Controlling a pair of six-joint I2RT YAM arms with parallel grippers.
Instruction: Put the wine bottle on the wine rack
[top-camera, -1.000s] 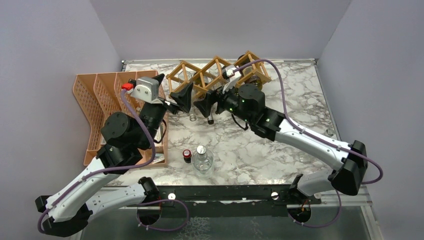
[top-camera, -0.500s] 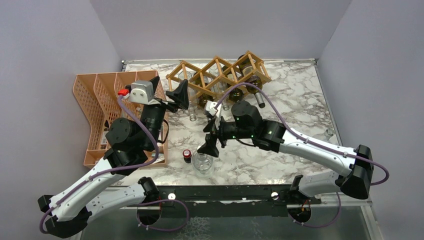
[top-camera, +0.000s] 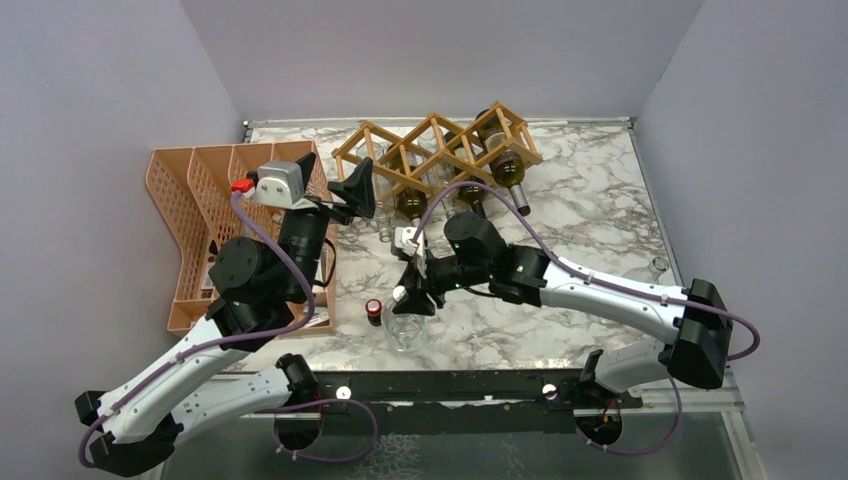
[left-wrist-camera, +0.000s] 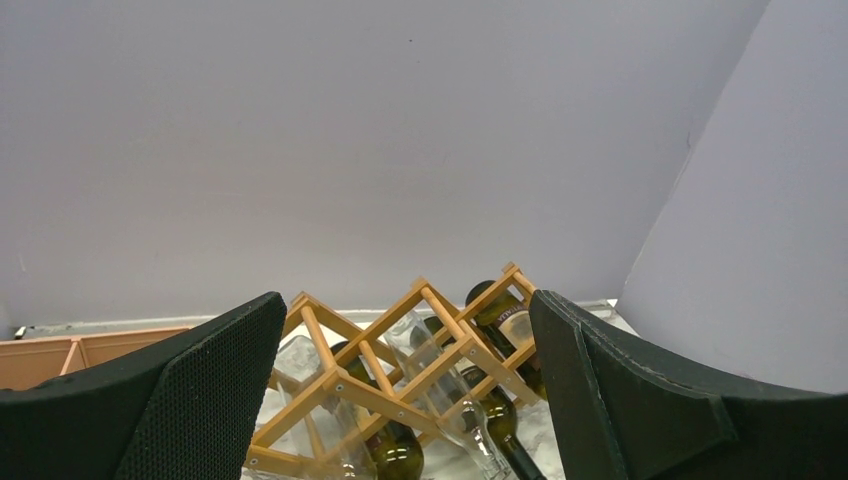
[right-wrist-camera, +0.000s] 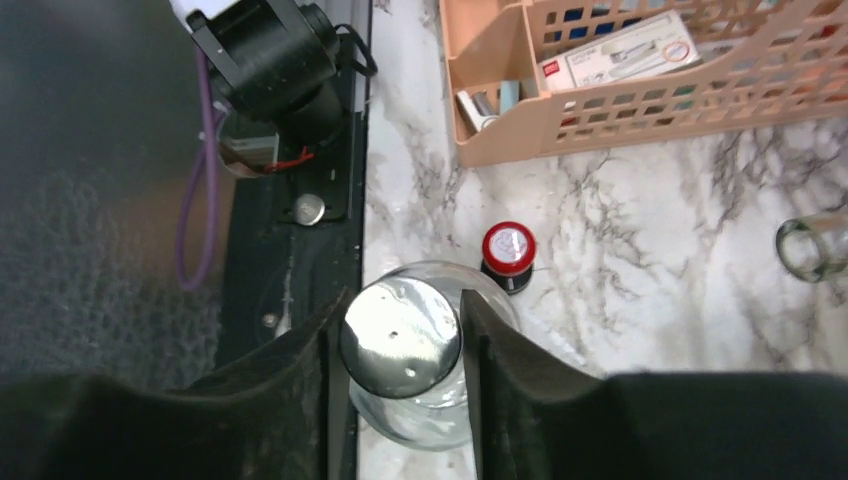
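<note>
The wine bottle (top-camera: 404, 327) is clear glass with a silver cap (right-wrist-camera: 400, 340) and stands upright near the table's front edge. My right gripper (top-camera: 404, 298) reaches down over it, and in the right wrist view the right gripper (right-wrist-camera: 402, 312) has a finger pressed against each side of the cap. The wooden wine rack (top-camera: 440, 150) stands at the back and holds dark and clear bottles. My left gripper (top-camera: 338, 188) hovers open by the rack's left end. In the left wrist view the wine rack (left-wrist-camera: 382, 403) shows between the wide-apart fingers of the left gripper (left-wrist-camera: 405, 300).
An orange mesh file organiser (top-camera: 200, 210) with papers sits at the left, also seen as the organiser (right-wrist-camera: 600, 90) from the right wrist. A small red-capped bottle (top-camera: 373, 310) stands just left of the wine bottle. The neck of a clear bottle sticks out in front of the rack.
My right arm swung from the rack down to the clear bottle at the front, and its fingers closed onto the cap. The left gripper drew back slightly and stayed open.
</note>
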